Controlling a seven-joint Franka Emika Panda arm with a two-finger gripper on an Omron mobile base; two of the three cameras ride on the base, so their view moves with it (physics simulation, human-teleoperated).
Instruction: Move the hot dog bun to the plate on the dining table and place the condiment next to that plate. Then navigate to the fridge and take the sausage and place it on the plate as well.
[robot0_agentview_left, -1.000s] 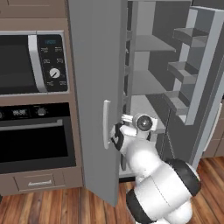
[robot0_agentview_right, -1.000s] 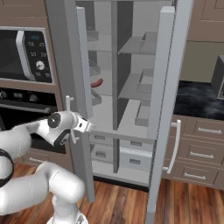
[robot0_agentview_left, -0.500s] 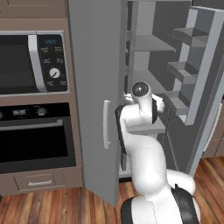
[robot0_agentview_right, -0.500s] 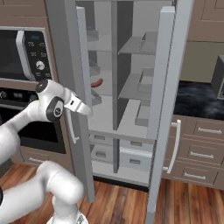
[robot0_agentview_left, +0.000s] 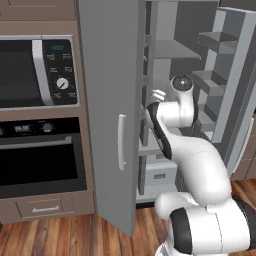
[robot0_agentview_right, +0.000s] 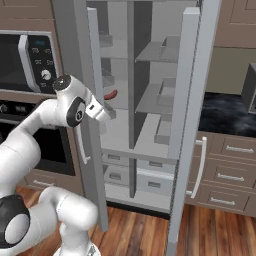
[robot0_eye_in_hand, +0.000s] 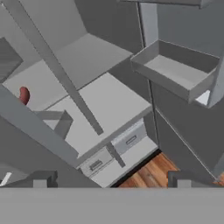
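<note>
The sausage (robot0_agentview_right: 111, 94) is a small reddish roll lying on a middle shelf in the left half of the open fridge. In the hand view the sausage (robot0_eye_in_hand: 24, 95) peeks out at the far left, partly hidden behind a shelf edge. My gripper (robot0_agentview_right: 109, 112) hangs just inside the fridge opening, slightly below and in front of the sausage, apart from it. In the left base view my gripper (robot0_agentview_left: 157, 95) sits right past the left door's edge. Its fingertips (robot0_eye_in_hand: 39, 179) stand wide apart, open, with nothing between them. The hot dog bun, condiment, plate and dining table are out of view.
The left fridge door (robot0_agentview_left: 107, 125) stands open close beside my arm; the right door (robot0_agentview_right: 192, 100) with its bins swings out on the other side. Fridge drawers (robot0_agentview_right: 150, 182) lie below. A microwave (robot0_agentview_left: 35, 72) and oven (robot0_agentview_left: 40, 155) are at the left, counter drawers (robot0_agentview_right: 230, 155) at the right.
My arm has risen from low beside the left door's handle to shelf height and turned the gripper into the fridge opening. The gripper stays open.
</note>
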